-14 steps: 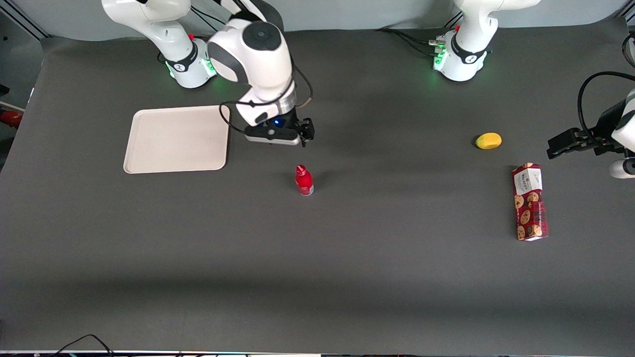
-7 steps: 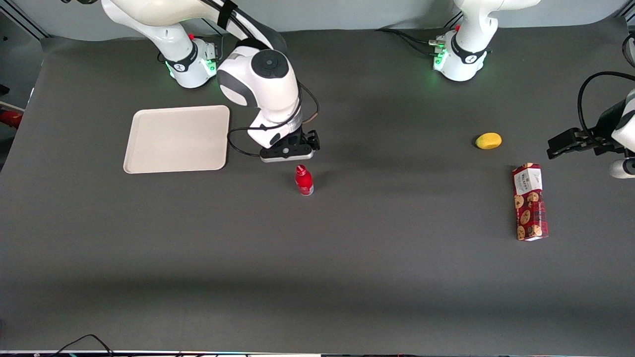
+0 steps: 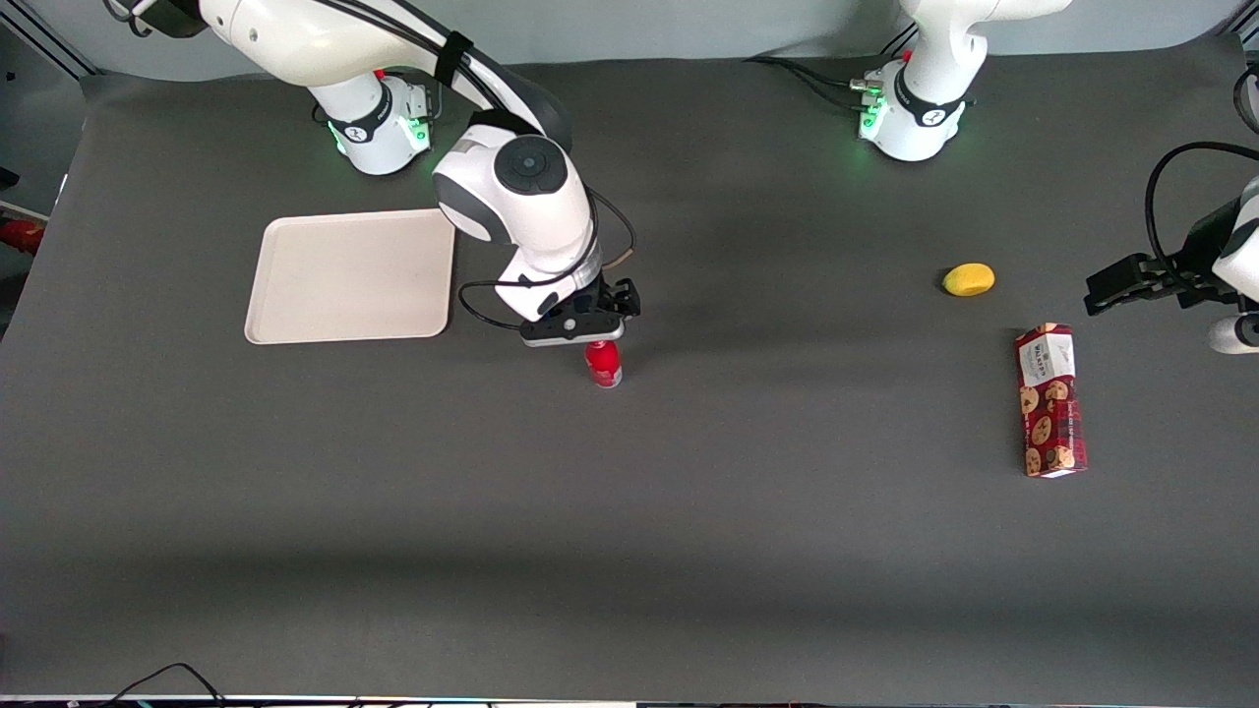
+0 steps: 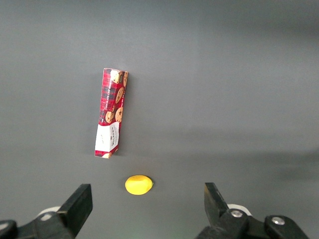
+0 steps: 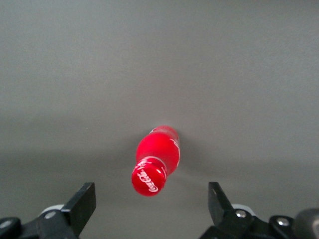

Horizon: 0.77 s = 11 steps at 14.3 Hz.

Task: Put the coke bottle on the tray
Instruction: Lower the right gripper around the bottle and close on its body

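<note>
Two fingers spread wide, the end effector (image 3: 591, 338) hovers directly above the upright coke bottle (image 3: 603, 364), which stands on the counter (image 3: 689, 511) near the tray (image 3: 351, 276). Centre, descend, clamp below the cap.

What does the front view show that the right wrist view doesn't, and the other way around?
Only the front view shows the tray, the lemon, the cookie box and the working arm. Only the right wrist view shows the white script on the coke bottle cap. Both show the bottle standing upright on the dark table.
</note>
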### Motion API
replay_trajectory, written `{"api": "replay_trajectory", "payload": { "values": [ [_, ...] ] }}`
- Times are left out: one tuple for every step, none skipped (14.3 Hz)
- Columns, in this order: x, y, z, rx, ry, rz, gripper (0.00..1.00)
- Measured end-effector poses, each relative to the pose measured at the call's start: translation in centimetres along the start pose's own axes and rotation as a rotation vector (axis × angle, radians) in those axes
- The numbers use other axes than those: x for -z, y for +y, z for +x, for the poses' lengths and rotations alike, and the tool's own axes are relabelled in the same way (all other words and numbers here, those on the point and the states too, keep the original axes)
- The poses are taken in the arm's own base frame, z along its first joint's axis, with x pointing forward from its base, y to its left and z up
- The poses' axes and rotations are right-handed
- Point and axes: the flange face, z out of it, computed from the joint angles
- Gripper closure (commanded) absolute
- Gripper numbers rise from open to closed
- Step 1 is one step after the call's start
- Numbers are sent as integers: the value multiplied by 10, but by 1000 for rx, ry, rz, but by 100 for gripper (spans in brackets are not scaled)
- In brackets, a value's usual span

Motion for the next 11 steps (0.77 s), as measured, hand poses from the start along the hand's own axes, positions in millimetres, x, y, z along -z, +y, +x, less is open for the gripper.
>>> {"api": "replay_trajectory", "payload": {
  "values": [
    [-4,-1,-1,1,-7,1,0],
    [-8,-1,-1,1,-14,1,0],
    [-12,0,-1,2,-19,-1,0],
    [-15,0,-1,7,-21,-5,0],
    [-20,1,-1,11,-24,-9,0],
    [-24,1,-1,13,-28,-10,0],
    [-28,1,-1,15,-31,-10,0],
    [-31,1,-1,17,-32,-9,0],
    [-33,1,0,17,-33,-8,0],
    [-35,2,1,16,-33,-8,0],
    [-38,4,4,14,-30,-10,0]
  ]
}}
